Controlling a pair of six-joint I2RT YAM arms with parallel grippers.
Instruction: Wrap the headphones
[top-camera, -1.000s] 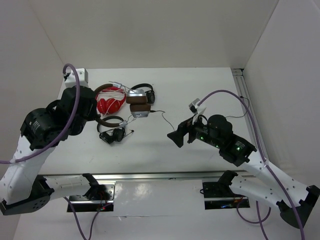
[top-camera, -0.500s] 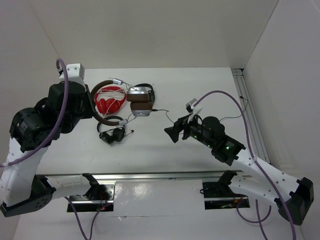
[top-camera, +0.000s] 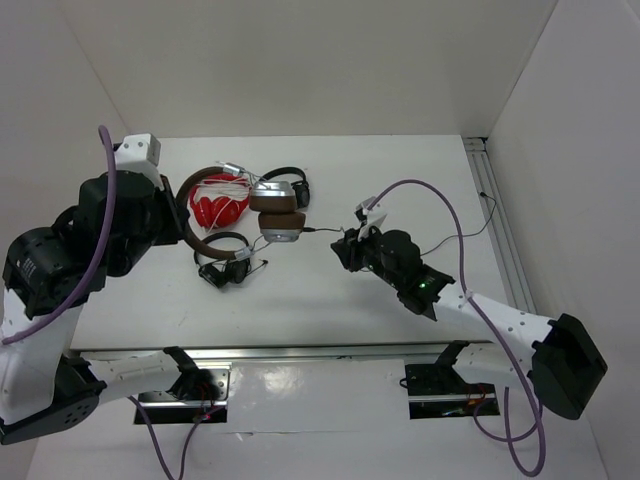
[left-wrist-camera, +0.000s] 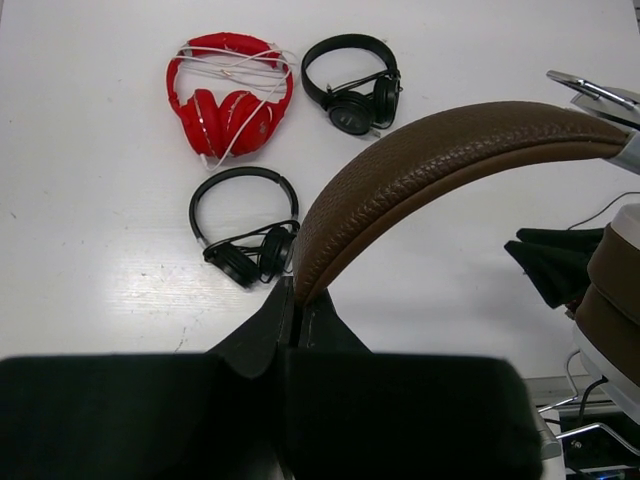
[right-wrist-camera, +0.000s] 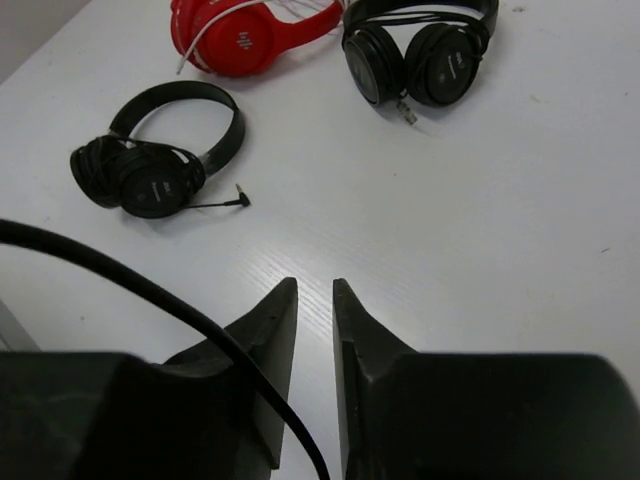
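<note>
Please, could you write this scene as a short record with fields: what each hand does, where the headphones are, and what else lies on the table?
left hand: shut on the brown headband of the headphones
right hand: narrowly open, nothing between its tips
cable: thin, black, passes close before one finger of the right hand
also on the table: red headphones and two small black pairs

No legible writing here.
You get only pale marks on the red headphones (right-wrist-camera: 250, 35) and a black pair (right-wrist-camera: 150, 175), too blurred to read.
</note>
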